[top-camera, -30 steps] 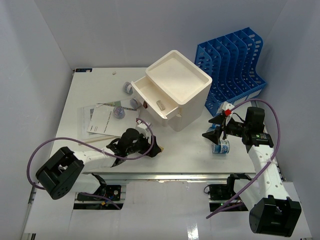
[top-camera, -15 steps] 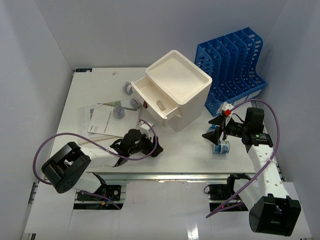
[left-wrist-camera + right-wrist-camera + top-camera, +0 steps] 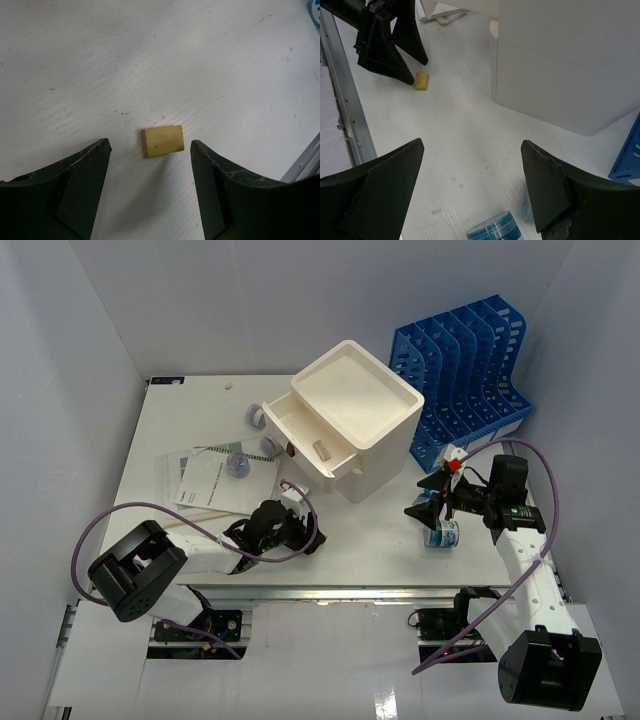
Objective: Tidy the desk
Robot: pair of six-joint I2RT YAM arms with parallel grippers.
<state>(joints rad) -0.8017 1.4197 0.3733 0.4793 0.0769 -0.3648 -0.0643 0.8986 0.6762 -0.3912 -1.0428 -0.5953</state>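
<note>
The desk (image 3: 180,420) is a wide white tabletop with a metal rail (image 3: 330,592) along its front edge. My left gripper (image 3: 305,537) is low over its front middle and open. In the left wrist view, a small yellow block (image 3: 162,140) lies on the desk just ahead of and between the open tips of the left gripper (image 3: 149,143), untouched. My right gripper (image 3: 425,504) is open and empty, hovering above a blue-and-white can. The right wrist view shows the can (image 3: 495,227) below the right gripper (image 3: 472,144) and the yellow block (image 3: 421,80) farther off.
A white drawer box (image 3: 355,415) stands mid-desk with its top drawer (image 3: 300,432) pulled out. A blue file rack (image 3: 465,365) stands at the back right. Papers (image 3: 205,480) and small tape rolls (image 3: 238,464) lie at the left.
</note>
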